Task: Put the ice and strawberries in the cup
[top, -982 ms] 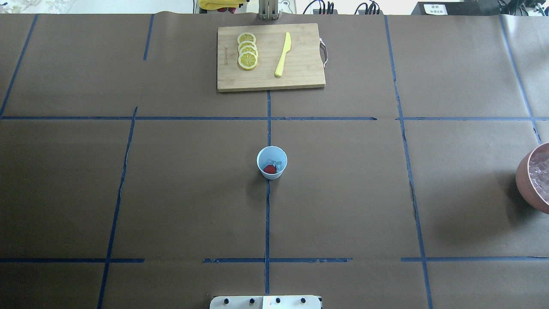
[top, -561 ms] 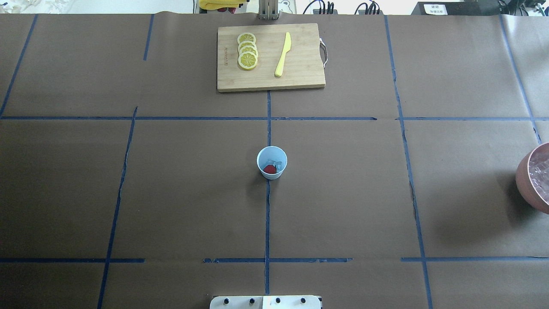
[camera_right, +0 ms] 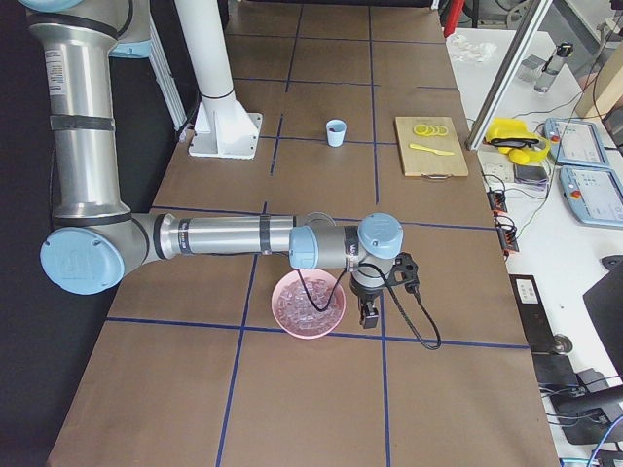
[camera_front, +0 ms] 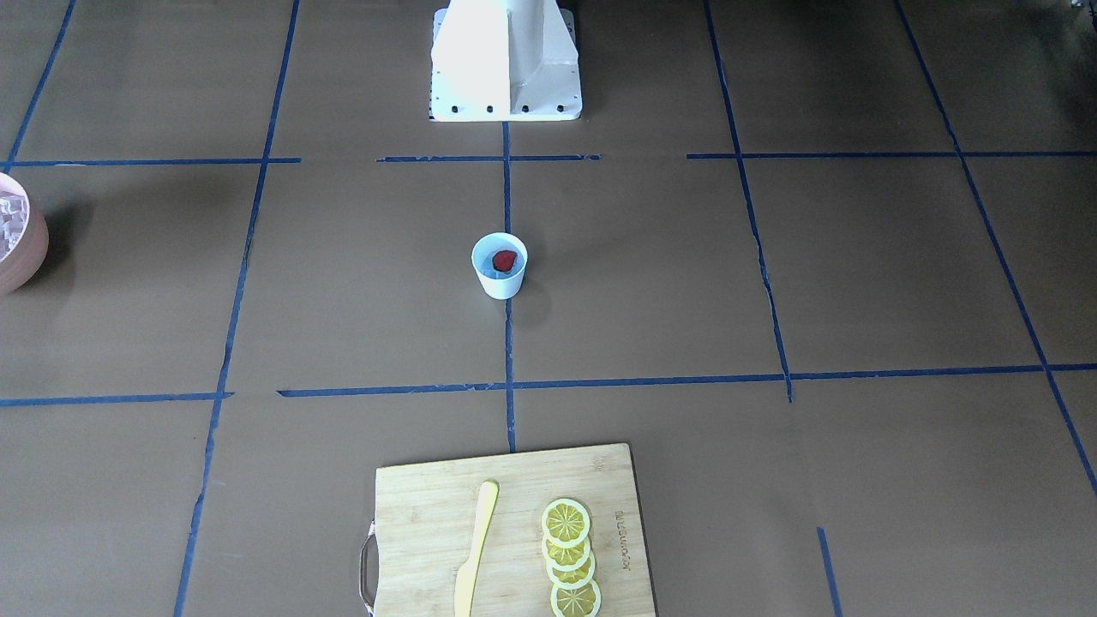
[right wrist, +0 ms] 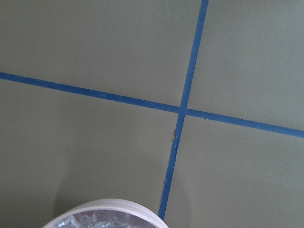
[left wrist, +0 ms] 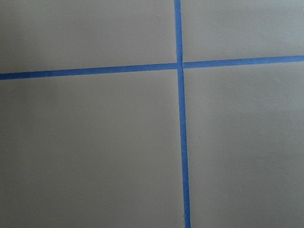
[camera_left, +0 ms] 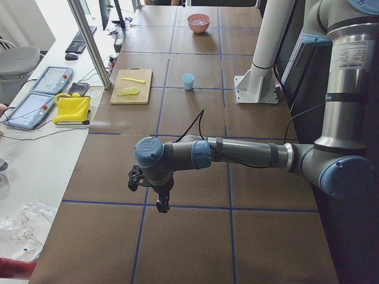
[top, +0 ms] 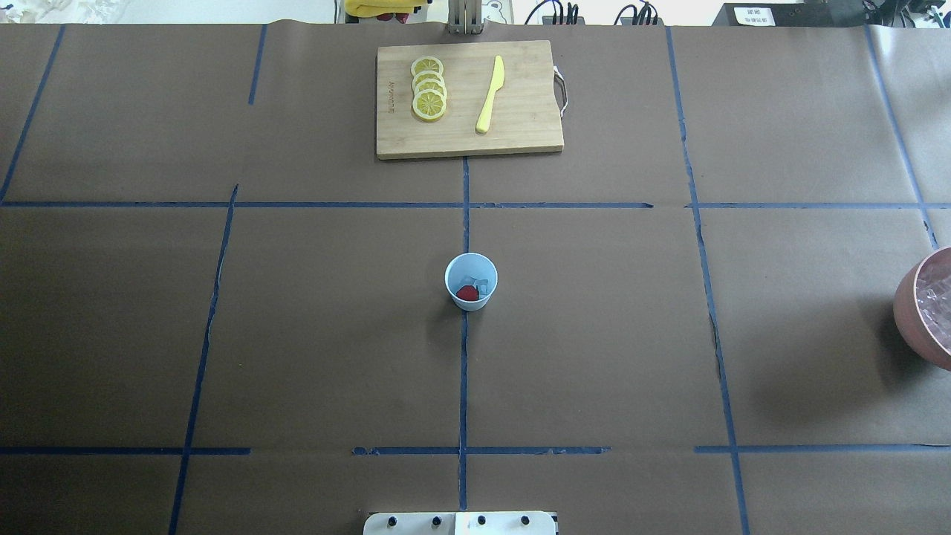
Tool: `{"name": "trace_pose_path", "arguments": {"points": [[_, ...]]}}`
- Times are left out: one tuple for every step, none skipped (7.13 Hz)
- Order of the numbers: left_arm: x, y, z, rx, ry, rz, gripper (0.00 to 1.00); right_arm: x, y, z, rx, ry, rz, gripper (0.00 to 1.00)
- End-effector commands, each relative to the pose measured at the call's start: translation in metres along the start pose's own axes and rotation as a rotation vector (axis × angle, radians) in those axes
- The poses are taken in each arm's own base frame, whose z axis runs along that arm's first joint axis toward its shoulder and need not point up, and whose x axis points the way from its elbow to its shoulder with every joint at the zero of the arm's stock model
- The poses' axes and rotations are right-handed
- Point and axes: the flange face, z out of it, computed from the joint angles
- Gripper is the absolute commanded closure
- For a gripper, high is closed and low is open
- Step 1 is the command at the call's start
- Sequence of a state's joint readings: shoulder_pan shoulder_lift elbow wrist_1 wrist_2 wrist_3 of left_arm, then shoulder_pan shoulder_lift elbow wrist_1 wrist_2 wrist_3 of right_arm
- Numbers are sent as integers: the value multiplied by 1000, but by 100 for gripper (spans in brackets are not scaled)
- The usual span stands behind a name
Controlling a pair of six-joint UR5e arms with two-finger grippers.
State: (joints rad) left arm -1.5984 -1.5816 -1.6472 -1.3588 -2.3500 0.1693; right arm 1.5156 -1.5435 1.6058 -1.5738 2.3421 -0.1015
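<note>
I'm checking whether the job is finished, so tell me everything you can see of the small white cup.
The cup is small, white outside and pale blue inside, tapered and handleless. It stands upright and open-topped on the brown table, over a blue tape line. Inside it lie a red strawberry and clear ice cubes. Nothing else touches it.

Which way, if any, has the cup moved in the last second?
No. In the overhead view the cup stands at the same spot on the central tape line as before.
</note>
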Motion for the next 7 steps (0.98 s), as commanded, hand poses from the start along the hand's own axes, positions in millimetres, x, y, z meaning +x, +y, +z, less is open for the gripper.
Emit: {"name": "trace_pose_path", "arguments": {"points": [[-2,0,3,-6,1,-6,0,-1,-1,-1,3,-3,1,0],[-2,0,3,-6,1,-6,0,-1,-1,-1,3,-5,4,0],[-3,0,4,-8,1,-5,0,-1,-1,-1,3,0,7,0],[-3,0,4,-10,0,-8,0,-4,-1,-4,8,-1,3,0],[2,-1,-1,-2,0,0,0,-3,-1,-4,8,0,3,0],[5,-1,-4,3,-1,4,0,-3,-1,-3,7,0,4,0],[15,2,-17,27,-6,22,0,-5,-2,-5,10,-2,3,0]]}}
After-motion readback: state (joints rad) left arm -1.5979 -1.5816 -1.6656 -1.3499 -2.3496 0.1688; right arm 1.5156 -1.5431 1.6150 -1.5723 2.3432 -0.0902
